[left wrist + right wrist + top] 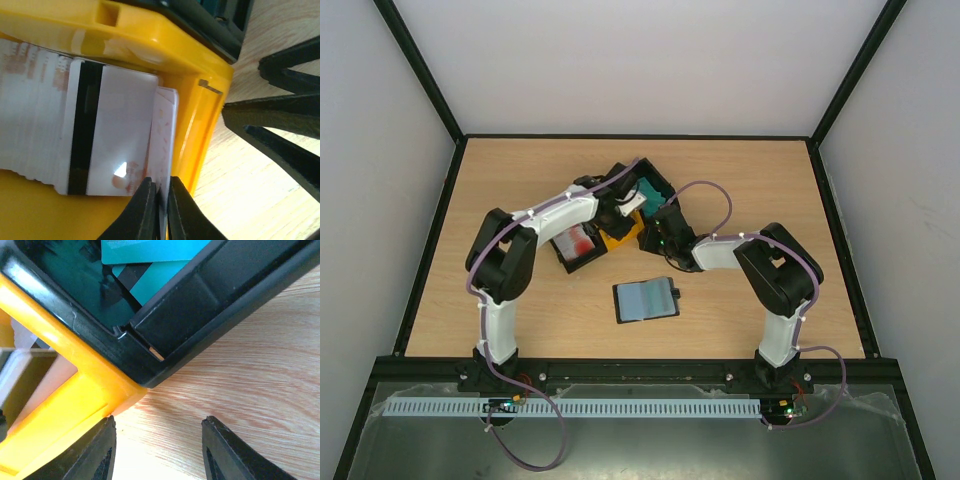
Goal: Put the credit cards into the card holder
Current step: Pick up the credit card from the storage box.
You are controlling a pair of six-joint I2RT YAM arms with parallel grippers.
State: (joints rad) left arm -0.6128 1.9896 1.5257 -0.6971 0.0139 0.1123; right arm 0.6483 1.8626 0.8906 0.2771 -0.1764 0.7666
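On the wooden table (740,190) three bins (660,183) are grouped. One white card (165,130) is clamped by the left claw (160,190); the right claw (159,440) is spread alongside. One card holder (646,300) is laid in front of both.

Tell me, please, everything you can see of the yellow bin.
The yellow bin is glossy moulded plastic, open-topped, with a thick rim carrying a small rectangular slot. It sits flat on the wooden table, touching a black bin holding teal cards. Inside lie white cards with a dark stripe. The left tool reaches in, pinching one card's edge.
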